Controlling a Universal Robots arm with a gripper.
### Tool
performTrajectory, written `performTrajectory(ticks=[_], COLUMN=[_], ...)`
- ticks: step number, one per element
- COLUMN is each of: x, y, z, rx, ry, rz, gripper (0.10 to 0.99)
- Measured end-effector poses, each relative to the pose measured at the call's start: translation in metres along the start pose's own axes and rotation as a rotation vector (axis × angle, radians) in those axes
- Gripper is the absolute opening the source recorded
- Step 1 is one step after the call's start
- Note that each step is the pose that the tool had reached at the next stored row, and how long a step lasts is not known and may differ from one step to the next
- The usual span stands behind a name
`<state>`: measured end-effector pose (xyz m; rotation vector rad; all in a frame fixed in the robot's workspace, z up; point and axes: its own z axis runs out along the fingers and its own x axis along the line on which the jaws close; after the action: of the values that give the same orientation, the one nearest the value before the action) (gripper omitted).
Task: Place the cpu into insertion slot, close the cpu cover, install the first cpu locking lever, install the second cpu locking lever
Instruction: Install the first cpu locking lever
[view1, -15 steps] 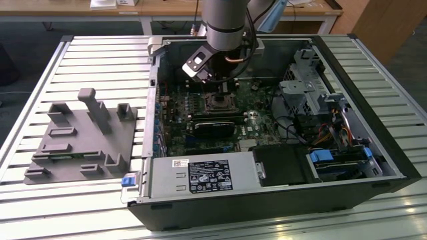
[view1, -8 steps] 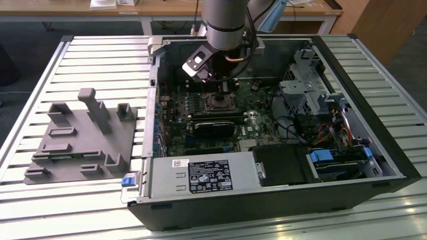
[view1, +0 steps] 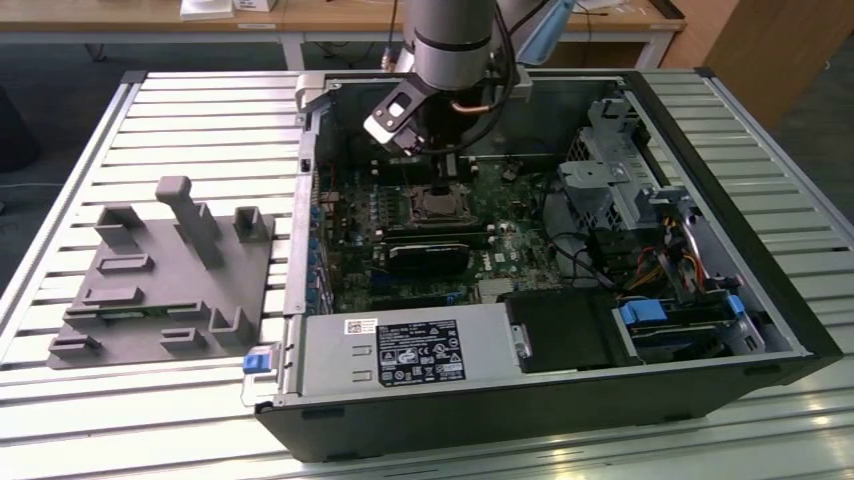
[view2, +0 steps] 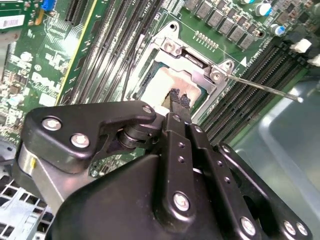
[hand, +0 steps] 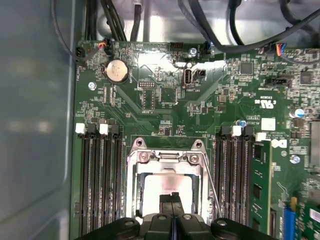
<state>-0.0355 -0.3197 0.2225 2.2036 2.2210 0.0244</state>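
The black two-fingered gripper (hand: 171, 198), fingertips pressed together with nothing between them, hangs directly over the small square silver-topped cpu (hand: 155, 182). The cpu sits below it in the black-and-silver rimmed insertion slot (view1: 412, 207), framed by the thin silver windowed cpu cover (hand: 197, 180). The second wrist view shows a thin metal lever rod (view2: 260, 87) angling away beside the fingers (over the long memory slots). The exterior view shows the open black computer case (view1: 534, 420) on a slatted aluminium table (view1: 160, 110).

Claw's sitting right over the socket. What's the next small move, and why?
Probably lift slightly and shift toward the loose locking lever. The claw is shut, tips at the cpu, which sits in the insertion slot with the cpu cover seemingly flat over it; the lever juts free over the memory slots.
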Motion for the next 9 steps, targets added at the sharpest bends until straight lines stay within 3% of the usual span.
performTrajectory(ticks=[4, 9], x=[0.0000, 0.0001], y=[0.0002, 0.0007], z=[-0.0120, -0.0342], rx=[0.000, 0.000], ry=[-0.0001, 0.0001], rz=[0.000, 0.000], gripper=[0.106, 0.106])
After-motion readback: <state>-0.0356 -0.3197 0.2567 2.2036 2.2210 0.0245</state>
